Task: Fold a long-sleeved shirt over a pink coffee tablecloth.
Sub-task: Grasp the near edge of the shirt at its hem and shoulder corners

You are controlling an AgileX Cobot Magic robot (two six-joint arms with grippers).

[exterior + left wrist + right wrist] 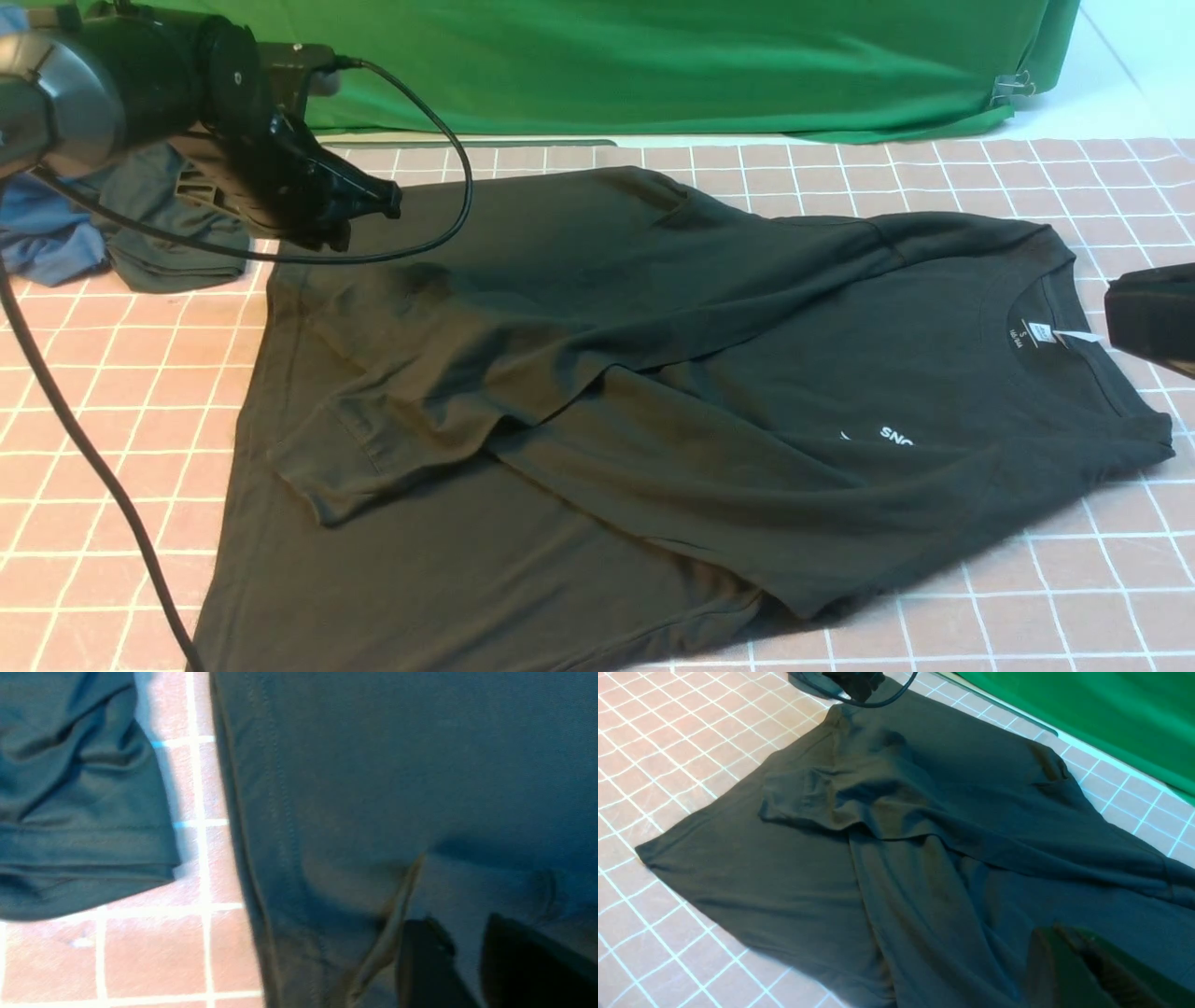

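The long-sleeved shirt (653, 373) lies flat on the pink coffee tablecloth (112, 401), black, with both sleeves folded across its body. Its collar and white neck label (1041, 334) point right. My left gripper (378, 201) hangs just above the shirt's far left corner. In the left wrist view its fingers (425, 956) stand apart over the shirt (397, 765) with nothing between them. My right gripper (1120, 313) sits by the collar at the right edge. In the right wrist view the right gripper (1064, 938) is shut and empty over the shirt (924, 835).
A green cloth (653, 65) hangs along the back. A blue garment (42, 233) and a smaller dark garment (159, 243) lie bunched at the far left, close to the shirt's hem (233, 835). The left arm's black cable (93, 448) trails over the tablecloth.
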